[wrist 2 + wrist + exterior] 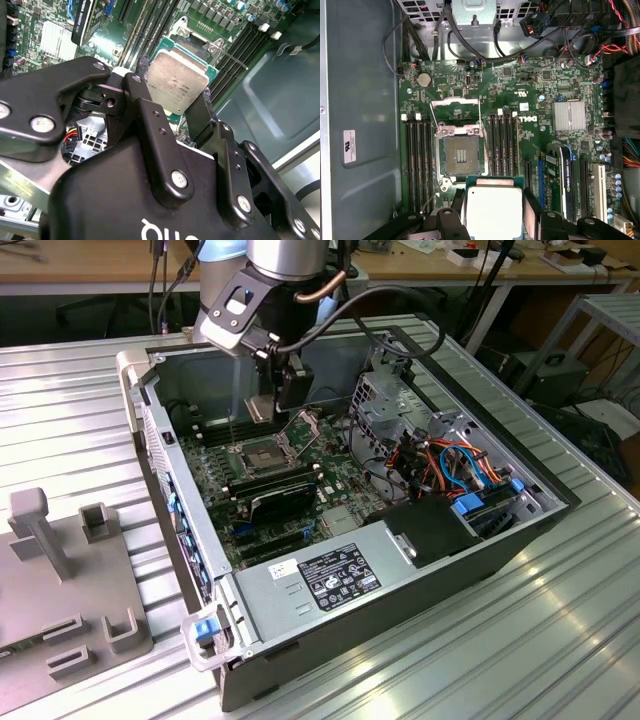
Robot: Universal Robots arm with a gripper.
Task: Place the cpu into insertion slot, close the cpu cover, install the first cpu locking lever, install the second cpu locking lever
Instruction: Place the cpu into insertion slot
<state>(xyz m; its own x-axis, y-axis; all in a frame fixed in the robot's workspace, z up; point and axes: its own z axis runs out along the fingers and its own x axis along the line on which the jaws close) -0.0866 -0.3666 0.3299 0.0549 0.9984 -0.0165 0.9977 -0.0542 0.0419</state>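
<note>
A single arm is reaching into an open computer case (pixel 450 570) that is lying on a ribbed metal table (pixel 560 640). The gripper (pixel 172 95) is pinching the cpu (pixel 177 82) by two opposite edges, one black finger on each side, with the dull silver top facing the wrist cameras. The cpu is hanging in the air above the green board (pixel 520 100), touching nothing but the fingers. In the exterior view the slot (pixel 250 455) is sitting at about seven o'clock from the gripper, low on the board and apart from it. Its dark centre is lying bare, so nothing is seated in it yet. The cover (pixel 300 430) is standing tilted open at about two o'clock from the slot, and in the first wrist view its silver frame (pixel 455 107) is showing just beside the slot (pixel 459 155). Judging from this, the placing step is under way and none of the closing steps are done. Doing it well is likely calling for holding the cpu level, squaring its edges to the slot rim, matching its corner mark, coming straight down without sliding across the contacts, staying clear of the raised cover, and loosening the grip only once it is sitting flat.
</note>
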